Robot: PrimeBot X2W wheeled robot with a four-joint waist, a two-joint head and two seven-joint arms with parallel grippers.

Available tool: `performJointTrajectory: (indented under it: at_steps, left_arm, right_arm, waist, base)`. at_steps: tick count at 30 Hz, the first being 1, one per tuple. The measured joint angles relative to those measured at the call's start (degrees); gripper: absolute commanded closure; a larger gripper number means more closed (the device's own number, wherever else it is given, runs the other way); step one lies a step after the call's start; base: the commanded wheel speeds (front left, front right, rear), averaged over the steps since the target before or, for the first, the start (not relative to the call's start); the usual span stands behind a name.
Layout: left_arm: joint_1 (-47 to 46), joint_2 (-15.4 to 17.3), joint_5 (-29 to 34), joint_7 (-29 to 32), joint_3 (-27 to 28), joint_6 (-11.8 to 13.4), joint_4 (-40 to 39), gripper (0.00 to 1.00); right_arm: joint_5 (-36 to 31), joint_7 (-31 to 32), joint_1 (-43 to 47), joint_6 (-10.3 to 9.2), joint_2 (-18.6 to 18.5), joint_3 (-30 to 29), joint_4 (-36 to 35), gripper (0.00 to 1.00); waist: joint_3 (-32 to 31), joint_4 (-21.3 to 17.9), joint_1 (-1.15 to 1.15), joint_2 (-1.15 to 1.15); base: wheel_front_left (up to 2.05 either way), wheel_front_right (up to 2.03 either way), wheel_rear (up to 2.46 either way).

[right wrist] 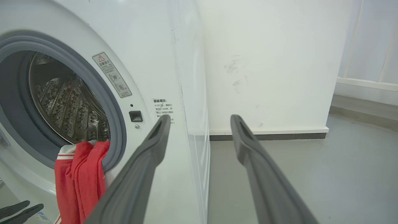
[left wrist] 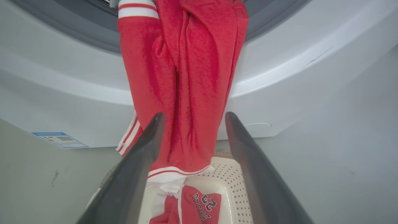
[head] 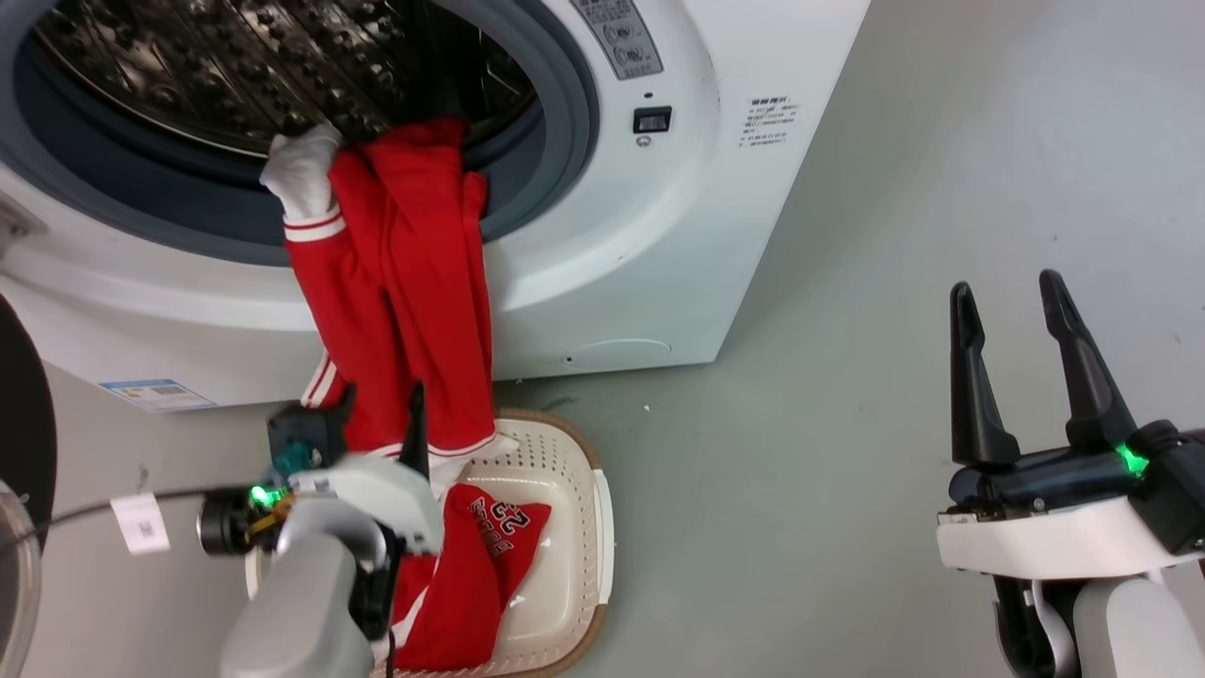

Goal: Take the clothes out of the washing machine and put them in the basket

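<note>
While poised at the red garment (head: 414, 282) spilling from the washing machine (head: 659, 282), left gripper (head: 381, 391) released, fingers spread either side of the hanging cloth just above its striped hem, seemingly lined up for a pinch not yet made. Contact with the fabric: cannot tell. Snagged over the grey gasket (head: 560, 151), hence dangling down the white front to the basket (head: 574, 452), set directly beneath on the floor (head: 847, 424), presumably to catch the drop. Already lying inside: the "23" jersey (head: 475, 565). Well off to the side, right gripper (head: 1004, 282) likewise spread, grasping nothing, out of the way.
</note>
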Motion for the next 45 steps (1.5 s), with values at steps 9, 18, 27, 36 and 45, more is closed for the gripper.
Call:
performJointTrajectory:
  at_steps: [9,18,27,36,45]
  left_arm:
    - [-10.56,0.89,2.68,0.00,4.24,-0.24,6.33,0.00]
    - [-19.40,3.15,4.45,0.00,6.15,-0.25,12.47,0.00]
    - [-24.34,4.12,5.30,0.21,7.69,0.10,14.99,0.00]
    - [-24.10,3.75,6.62,0.53,8.59,-1.01,13.93,1.00]
    - [-21.36,2.56,7.65,0.26,9.72,-1.87,11.81,1.00]
  right_arm:
    - [0.60,0.00,-2.72,0.00,0.00,0.38,-0.73,0.00]
    - [1.21,0.00,-5.70,0.00,0.00,0.21,-1.62,0.00]
    - [1.76,0.00,-7.37,0.00,0.00,-0.20,-2.16,0.00]
    - [1.86,0.00,-7.44,0.00,0.00,-0.36,-1.88,0.00]
    - [1.67,0.00,-7.21,0.00,0.00,-0.13,-0.99,0.00]
  waist:
    - [5.19,-1.62,0.00,0.00]
    - [11.01,-3.97,0.01,0.00]
    - [15.91,-5.45,0.01,0.00]
    - [15.98,-5.21,0.01,0.00]
    - [13.05,-4.47,0.02,0.00]
  base:
    - [0.00,0.00,0.00]
    - [0.00,0.00,0.00]
    - [0.00,0.00,0.00]
    - [0.00,0.00,0.00]
    - [0.00,0.00,0.00]
